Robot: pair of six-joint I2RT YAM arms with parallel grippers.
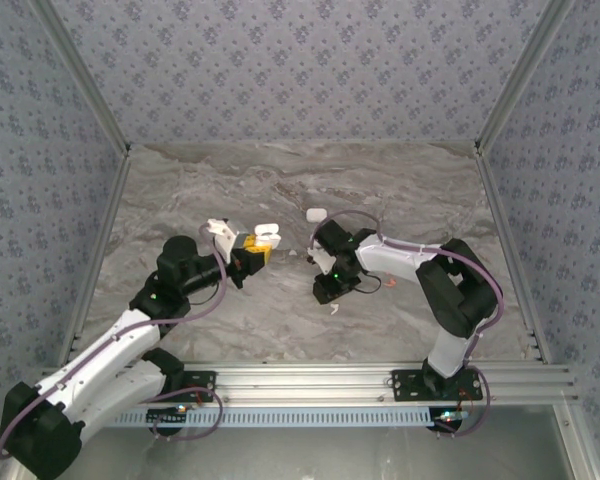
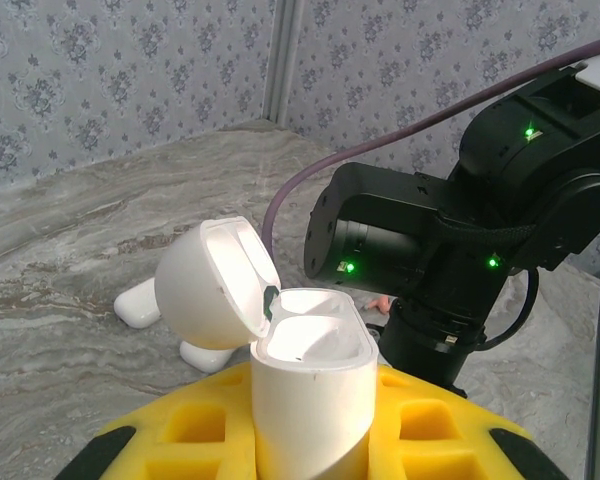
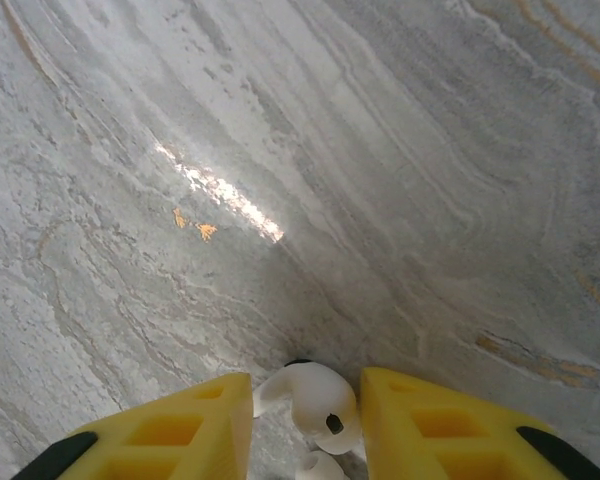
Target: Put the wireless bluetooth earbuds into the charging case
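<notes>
The white charging case (image 2: 310,385) stands upright between the yellow fingers of my left gripper (image 2: 310,445), which is shut on it. Its lid (image 2: 220,285) is flipped open to the left and its top sockets face up. From above, the case (image 1: 264,238) sits at the tip of the left gripper (image 1: 248,252). A white earbud (image 3: 318,398) lies on the marble between my right gripper's (image 3: 305,388) yellow fingers; its stem touches the left finger and its head the right one. A second white earbud (image 3: 320,466) peeks in just below it. From above, the right gripper (image 1: 329,298) points down at the table.
A small white rounded object (image 1: 315,213) lies on the marble table (image 1: 400,190) behind the right arm (image 1: 400,258). Two white pieces (image 2: 138,303) (image 2: 205,357) sit on the table beyond the case lid. The right arm's black wrist (image 2: 430,250) looms close behind the case.
</notes>
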